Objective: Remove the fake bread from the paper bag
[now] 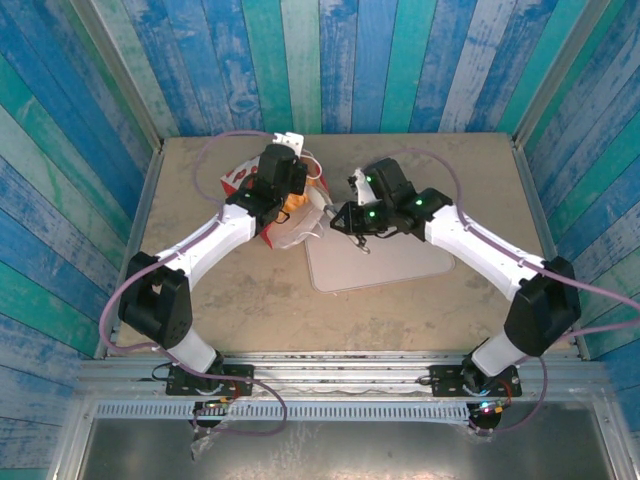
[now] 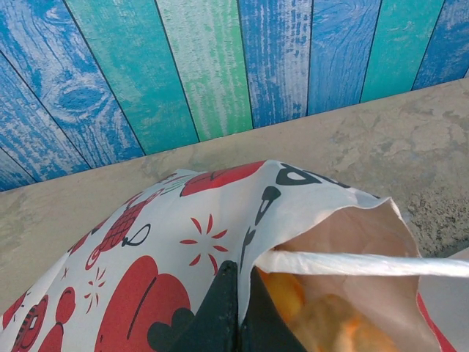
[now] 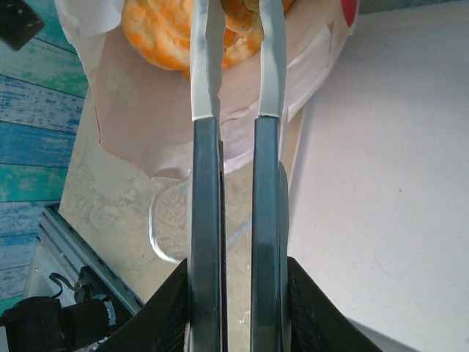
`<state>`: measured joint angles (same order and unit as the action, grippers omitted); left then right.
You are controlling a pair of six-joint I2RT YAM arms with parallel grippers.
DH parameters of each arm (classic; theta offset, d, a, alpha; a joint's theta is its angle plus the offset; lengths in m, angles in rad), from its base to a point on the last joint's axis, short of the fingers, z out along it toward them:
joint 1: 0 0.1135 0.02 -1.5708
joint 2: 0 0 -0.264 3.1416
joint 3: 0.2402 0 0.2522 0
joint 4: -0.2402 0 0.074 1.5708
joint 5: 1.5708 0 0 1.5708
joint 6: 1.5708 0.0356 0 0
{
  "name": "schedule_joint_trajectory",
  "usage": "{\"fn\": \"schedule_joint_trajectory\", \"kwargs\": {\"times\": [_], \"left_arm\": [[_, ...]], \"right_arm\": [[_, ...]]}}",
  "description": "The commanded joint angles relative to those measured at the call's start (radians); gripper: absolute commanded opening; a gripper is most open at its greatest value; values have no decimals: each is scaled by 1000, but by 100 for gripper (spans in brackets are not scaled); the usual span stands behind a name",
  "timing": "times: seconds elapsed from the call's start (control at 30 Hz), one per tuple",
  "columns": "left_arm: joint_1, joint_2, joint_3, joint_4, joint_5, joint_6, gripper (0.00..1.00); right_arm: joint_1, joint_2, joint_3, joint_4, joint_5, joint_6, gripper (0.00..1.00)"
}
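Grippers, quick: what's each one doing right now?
Left gripper: closed, pinching the paper bag at its rim.
Right gripper: closed on a pair of tongs, their tips at the fake bread in the bag mouth; grip on the bread cannot be told.

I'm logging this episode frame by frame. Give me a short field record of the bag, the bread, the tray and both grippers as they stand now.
paper bag: white with red prints, on the table left of the tray, mouth open
fake bread: orange pieces inside the bag mouth
left gripper: shut on the bag's rim
right gripper: holding tongs, their tips in the bag mouth at the bread; grip on the bread unclear
tray: pale, flat, beside the bag
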<state>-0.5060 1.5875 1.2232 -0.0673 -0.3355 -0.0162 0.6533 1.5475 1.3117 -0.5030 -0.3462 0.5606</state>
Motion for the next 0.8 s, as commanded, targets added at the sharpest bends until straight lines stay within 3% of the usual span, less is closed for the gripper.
{"fn": "schedule_joint_trajectory", "kwargs": {"times": [0.0, 0.4, 0.57, 0.77], "left_arm": [[-2, -44, -1, 43, -31, -11, 3], [-2, -53, -5, 46, -38, -15, 3], [-1, -61, -18, 61, -41, -17, 3], [-2, -66, -13, 64, -34, -13, 3]], "right_arm": [[5, -72, -23, -7, 21, -15, 17], [-7, -288, -109, -93, 87, -3, 18], [-20, -404, -153, -158, 185, 11, 19], [-116, -478, -198, -240, 223, 9, 20]]}}
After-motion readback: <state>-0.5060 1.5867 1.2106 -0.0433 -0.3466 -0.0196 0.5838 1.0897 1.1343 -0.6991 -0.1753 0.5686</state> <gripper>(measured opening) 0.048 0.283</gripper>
